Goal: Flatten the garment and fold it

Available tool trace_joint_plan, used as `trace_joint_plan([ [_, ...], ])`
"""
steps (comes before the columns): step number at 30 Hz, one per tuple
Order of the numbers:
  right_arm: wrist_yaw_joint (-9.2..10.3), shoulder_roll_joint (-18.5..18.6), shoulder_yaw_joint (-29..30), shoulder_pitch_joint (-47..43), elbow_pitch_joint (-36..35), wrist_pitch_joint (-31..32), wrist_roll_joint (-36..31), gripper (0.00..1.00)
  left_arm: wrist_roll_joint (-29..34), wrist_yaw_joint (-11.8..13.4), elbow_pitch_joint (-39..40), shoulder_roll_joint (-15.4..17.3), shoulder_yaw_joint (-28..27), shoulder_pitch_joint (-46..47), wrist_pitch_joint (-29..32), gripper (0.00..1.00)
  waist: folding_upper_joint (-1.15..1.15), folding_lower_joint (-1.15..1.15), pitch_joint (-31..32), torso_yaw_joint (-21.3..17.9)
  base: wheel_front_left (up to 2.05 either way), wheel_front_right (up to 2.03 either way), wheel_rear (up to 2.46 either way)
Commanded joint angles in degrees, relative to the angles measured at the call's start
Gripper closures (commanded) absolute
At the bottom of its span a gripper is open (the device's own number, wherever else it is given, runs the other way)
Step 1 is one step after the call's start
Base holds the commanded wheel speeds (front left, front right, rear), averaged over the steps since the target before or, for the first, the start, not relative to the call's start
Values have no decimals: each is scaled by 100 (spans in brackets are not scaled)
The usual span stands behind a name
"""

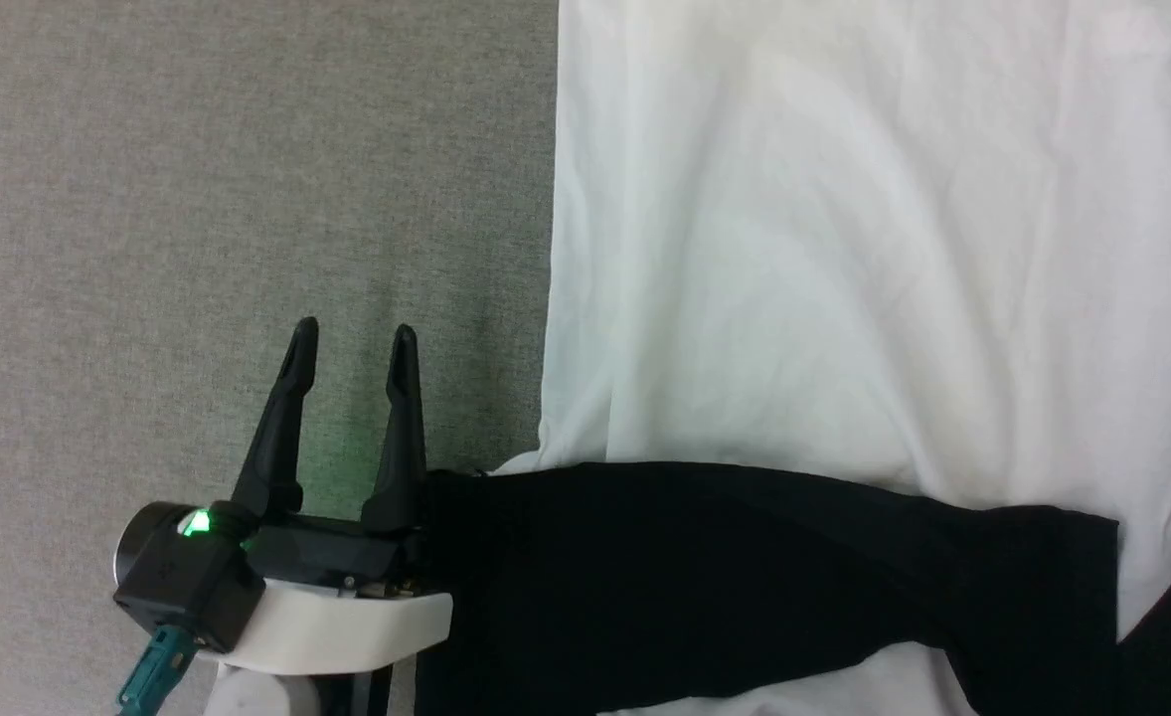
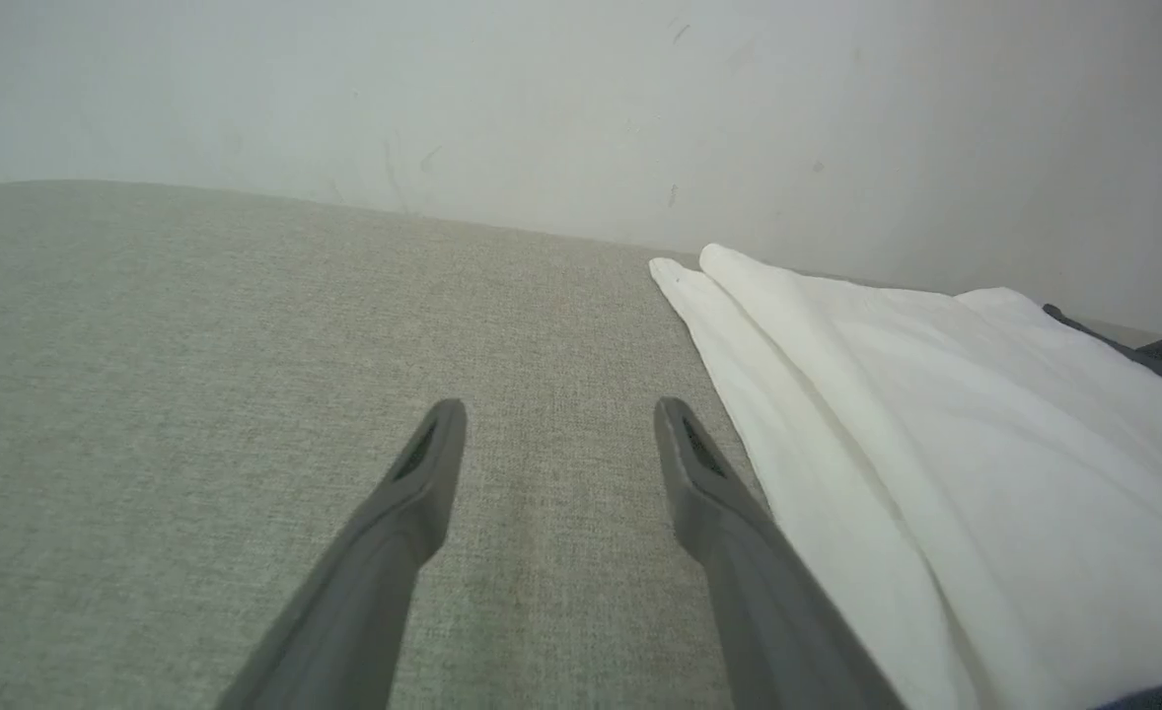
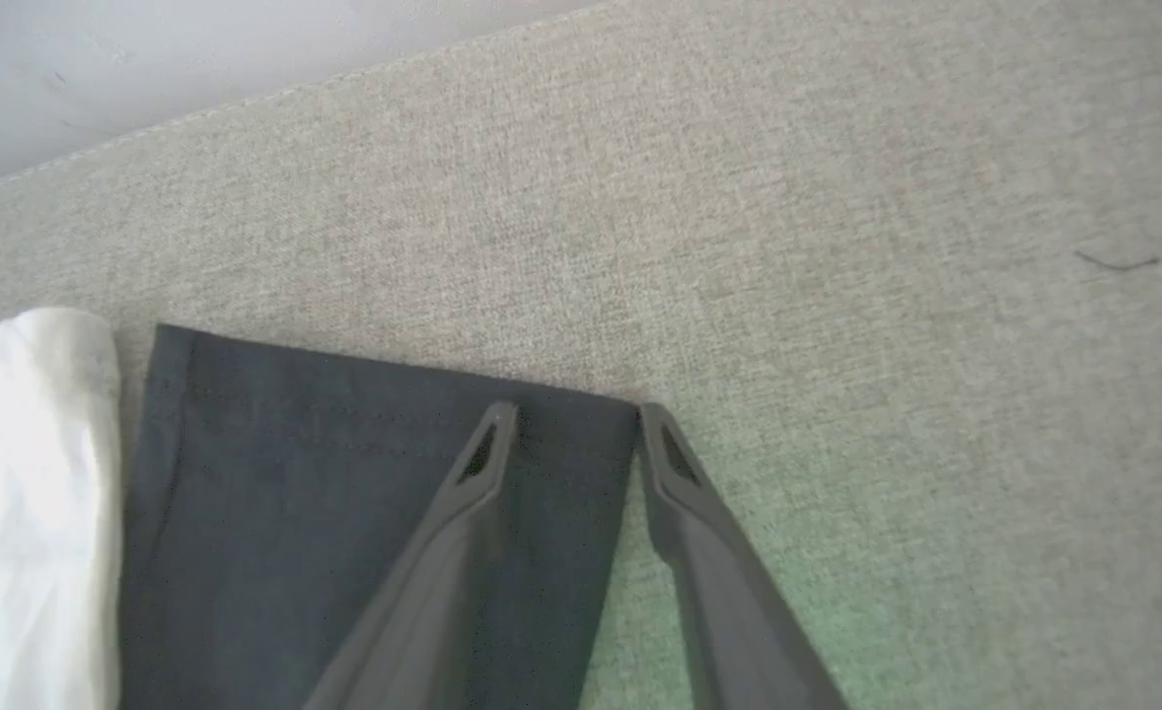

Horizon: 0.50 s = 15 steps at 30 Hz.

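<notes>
The garment (image 1: 844,249) lies on the grey surface (image 1: 198,199). Its white body is spread with soft creases, and a black sleeve is folded across the near part. The head view cuts off its far and right portions. The left gripper (image 1: 355,331), fingers apart, sits over bare surface just beside the white edge. The right gripper (image 3: 576,414), fingers apart, straddles a black hem corner; I cannot tell whether it touches. Open surface runs ahead to the wall (image 2: 542,99).
</notes>
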<state>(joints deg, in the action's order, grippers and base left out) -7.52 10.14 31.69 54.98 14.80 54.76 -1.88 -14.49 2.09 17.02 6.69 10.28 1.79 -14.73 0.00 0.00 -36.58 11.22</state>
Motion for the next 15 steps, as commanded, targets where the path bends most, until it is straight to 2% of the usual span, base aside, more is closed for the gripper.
trace_joint_plan([
  [1,3,-39,15,-26,30,2,-99,100,46,-36,-33,-40,-37,66,-27,0,0,0,-18,19,0,0,0],
  [7,3,-184,-7,-16,12,-218,-1,100,87,-98,-152,-67,-127,76,-27,0,0,0,283,-86,0,0,0],
  [15,3,-220,181,-217,98,-834,578,100,102,-144,-340,-42,-263,-164,-27,0,0,0,1354,-320,0,0,0],
])
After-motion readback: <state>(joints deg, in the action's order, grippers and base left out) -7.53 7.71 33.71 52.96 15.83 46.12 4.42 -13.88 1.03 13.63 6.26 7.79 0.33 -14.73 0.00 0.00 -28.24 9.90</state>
